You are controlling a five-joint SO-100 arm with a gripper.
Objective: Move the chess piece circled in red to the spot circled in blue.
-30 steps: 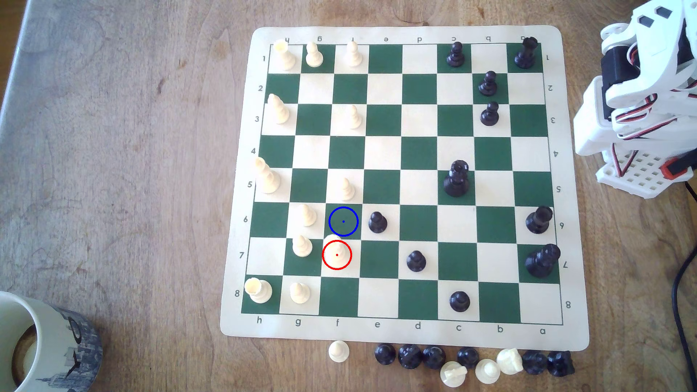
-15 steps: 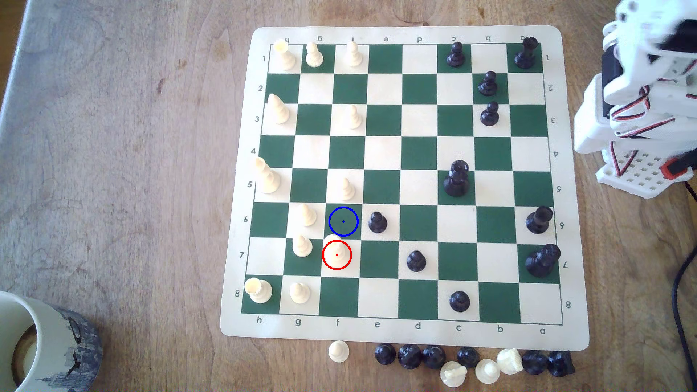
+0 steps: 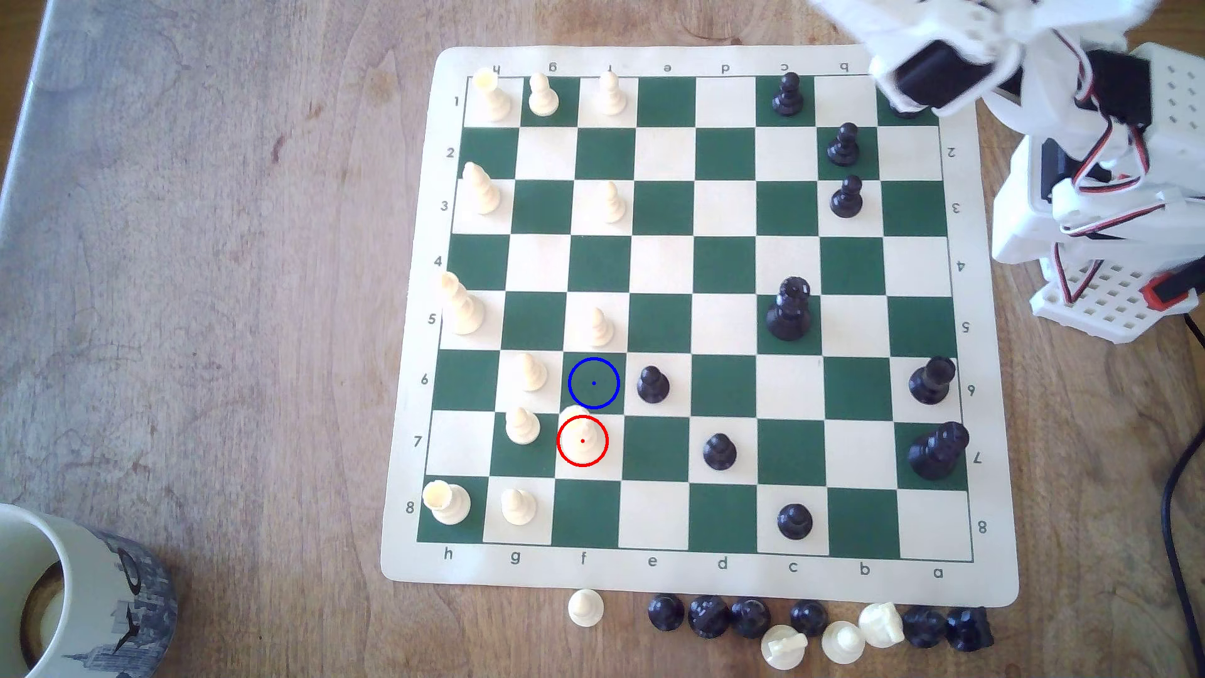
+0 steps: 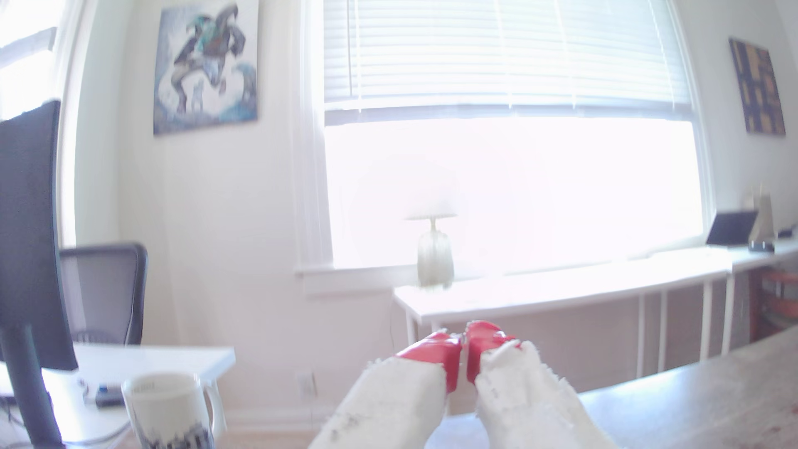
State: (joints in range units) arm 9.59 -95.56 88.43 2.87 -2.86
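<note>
You get the arm's leading part only as a motion-blurred smear, cut off by the exterior view's top edge. It hides most of the black piece (image 3: 905,111) on the board's corner square beneath it. In the wrist view, the mug (image 4: 172,410) beside the jaws is blurred and cropped by the picture's edge, and the window (image 4: 509,190) far beyond the jaws is washed out white.

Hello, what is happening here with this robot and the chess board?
A small white robot arm reaches over the far right corner of the chess board in the exterior view. Its gripper, red-tipped, looks shut and holds nothing, and points out into the room. The chess piece circled in red stands untouched on its cream square. The spot circled in blue, a green square just beyond it, is free. A mug stands off the board.
</note>
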